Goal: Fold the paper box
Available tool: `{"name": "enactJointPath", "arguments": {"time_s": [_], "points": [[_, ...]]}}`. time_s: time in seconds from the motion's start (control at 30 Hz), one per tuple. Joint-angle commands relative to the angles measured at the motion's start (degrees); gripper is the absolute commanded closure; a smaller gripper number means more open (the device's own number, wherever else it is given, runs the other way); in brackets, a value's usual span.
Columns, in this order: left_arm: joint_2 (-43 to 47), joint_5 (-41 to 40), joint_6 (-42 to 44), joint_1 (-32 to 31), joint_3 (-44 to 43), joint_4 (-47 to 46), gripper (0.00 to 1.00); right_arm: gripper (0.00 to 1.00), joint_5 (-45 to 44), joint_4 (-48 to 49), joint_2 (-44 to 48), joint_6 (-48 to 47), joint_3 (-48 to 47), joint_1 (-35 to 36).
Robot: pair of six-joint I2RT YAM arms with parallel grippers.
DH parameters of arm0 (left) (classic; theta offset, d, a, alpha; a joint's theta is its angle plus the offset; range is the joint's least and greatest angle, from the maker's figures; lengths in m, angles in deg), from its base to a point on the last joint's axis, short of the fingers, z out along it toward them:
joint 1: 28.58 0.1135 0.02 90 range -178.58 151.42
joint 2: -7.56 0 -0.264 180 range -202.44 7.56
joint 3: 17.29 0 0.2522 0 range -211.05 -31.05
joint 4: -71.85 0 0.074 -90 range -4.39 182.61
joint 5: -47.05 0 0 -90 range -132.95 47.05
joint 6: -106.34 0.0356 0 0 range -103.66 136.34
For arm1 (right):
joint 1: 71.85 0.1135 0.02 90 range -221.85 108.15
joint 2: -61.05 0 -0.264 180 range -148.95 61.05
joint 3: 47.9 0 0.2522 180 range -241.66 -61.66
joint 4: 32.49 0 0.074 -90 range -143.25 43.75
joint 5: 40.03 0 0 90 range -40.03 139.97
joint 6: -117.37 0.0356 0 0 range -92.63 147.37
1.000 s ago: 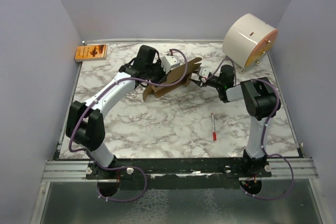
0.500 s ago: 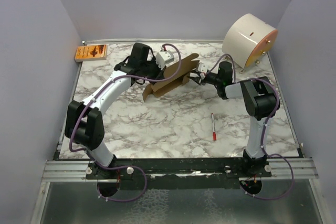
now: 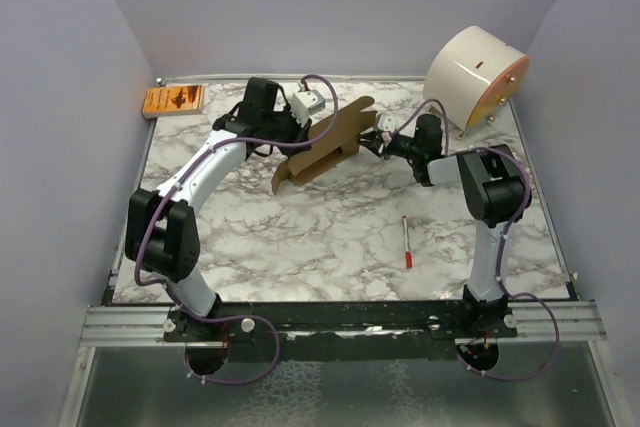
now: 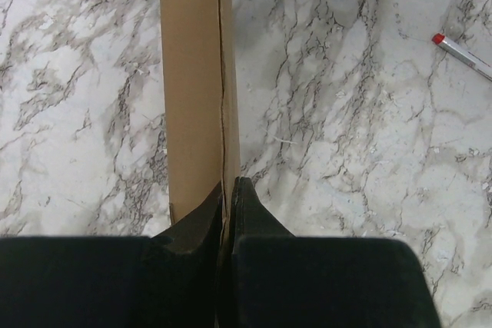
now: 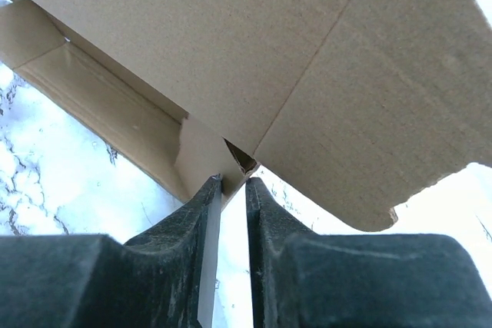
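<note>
The paper box (image 3: 330,142) is a brown cardboard sheet, partly folded, held tilted above the marble table between both arms. My left gripper (image 3: 305,137) is at its left side. In the left wrist view the left gripper (image 4: 228,190) is shut on the edge of the box (image 4: 192,74), which runs away from it. My right gripper (image 3: 375,139) is at the box's right end. In the right wrist view the right gripper (image 5: 233,183) has its jaws a narrow gap apart, tips right at a corner between two flaps of the box (image 5: 254,51).
A small orange printed packet (image 3: 173,99) lies at the back left corner. A big white cylinder (image 3: 475,77) stands at the back right. A red-capped pen (image 3: 407,240) lies on the table (image 3: 300,237) right of the middle; it also shows in the left wrist view (image 4: 461,53).
My left gripper has barely moved, holding the box about where it was. My right gripper has barely moved either.
</note>
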Motion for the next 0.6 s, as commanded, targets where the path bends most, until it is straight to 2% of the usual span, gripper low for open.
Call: {"name": "enactJointPath", "arguments": {"time_s": [0.0,0.2,0.57], "points": [[-1.11,3.32,-1.02,0.33,-2.8,0.1,1.0,0.83,3.68,0.36,-1.31,2.1,-1.44,0.46],[-1.48,3.28,-0.99,0.6,-4.02,1.4,1.0,0.91,4.79,-0.34,-0.9,2.56,-1.87,0.46],[-0.91,4.2,-4.03,0.69,-6.51,3.06,1.0,0.95,5.02,-6.47,3.58,2.22,-2.77,0.46]]}}
